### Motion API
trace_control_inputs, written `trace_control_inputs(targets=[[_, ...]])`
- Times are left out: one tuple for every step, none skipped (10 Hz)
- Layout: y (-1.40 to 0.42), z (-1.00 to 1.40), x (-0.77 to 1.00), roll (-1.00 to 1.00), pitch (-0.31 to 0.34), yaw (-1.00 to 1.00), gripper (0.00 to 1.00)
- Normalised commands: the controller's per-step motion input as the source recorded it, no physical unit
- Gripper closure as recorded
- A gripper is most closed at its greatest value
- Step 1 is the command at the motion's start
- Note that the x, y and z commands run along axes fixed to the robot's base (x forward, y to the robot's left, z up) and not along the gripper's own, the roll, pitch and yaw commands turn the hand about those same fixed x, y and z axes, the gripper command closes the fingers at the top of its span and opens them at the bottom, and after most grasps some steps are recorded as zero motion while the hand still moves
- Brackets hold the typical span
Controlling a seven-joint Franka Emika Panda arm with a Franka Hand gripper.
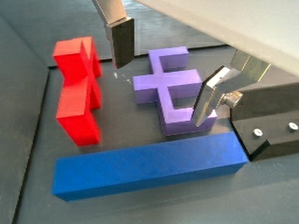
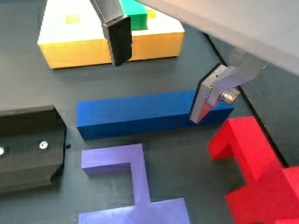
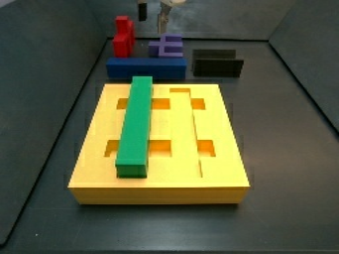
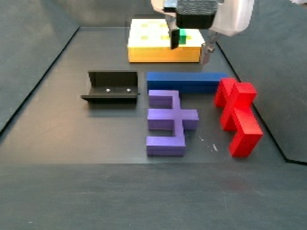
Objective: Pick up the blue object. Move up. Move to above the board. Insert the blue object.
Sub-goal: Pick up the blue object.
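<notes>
- The hand (image 2: pixel 158 83) hung above the blue object (image 2: pixel 138 115) with its two silver fingers (image 2: pixel 117 39) spread wide and nothing between them; in a wrist view one finger sat toward the board side and the other, at the right of the frame, overlapped the bar's right end; whether it touched the bar I could not tell.
- In a side view the hand (image 4: pixel 180 39) showed at the top centre, dark tips hanging over the gap between the board (image 4: pixel 164 54) and the blue object (image 4: pixel 189 81); in a side view it (image 3: pixel 162 22) was only a pale shape at the top edge.
- The blue object (image 1: pixel 149 166) lay flat on the dark tabletop (image 4: pixel 72 126), long side running left to right; in a side view it (image 3: pixel 146 67) sat just beyond the far edge of the board (image 3: pixel 162 174), apart from it.
- The board lay flat in the foreground of that side view, with a green bar (image 3: pixel 135 124) seated along its left groove; square cut-outs showed open on its right half.
- A purple block (image 4: pixel 168 119) rested just in front of the blue object in a side view; a red block (image 4: pixel 239 117) stood at its right.
- The fixture (image 4: pixel 114 88) stood at the left of the blue object in that view; in a wrist view it (image 2: pixel 26 149) filled the lower left.
</notes>
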Motion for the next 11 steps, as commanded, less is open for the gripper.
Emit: trace_control_inputs(targets=[[0.0, 0.07, 0.01, 0.0, 0.0, -0.47, 0.0], [0.0, 0.07, 0.01, 0.0, 0.0, -0.47, 0.0], [0.0, 0.05, 0.0, 0.0, 0.0, -0.46, 0.0], [0.0, 0.02, 0.0, 0.0, 0.0, -0.44, 0.0], [0.0, 0.0, 0.0, 0.0, 0.0, -0.39, 0.0], [0.0, 0.0, 0.0, 0.0, 0.0, -0.33, 0.0], [-0.01, 0.0, 0.01, 0.0, 0.0, -0.33, 0.0], [0.0, 0.0, 0.0, 0.0, 0.0, -0.41, 0.0], [-0.03, 0.0, 0.0, 0.0, 0.0, -0.65, 0.0], [-0.04, 0.0, 0.0, 0.0, 0.0, -0.69, 0.0], [-0.12, 0.0, 0.15, -0.02, 0.0, -0.52, 0.0]])
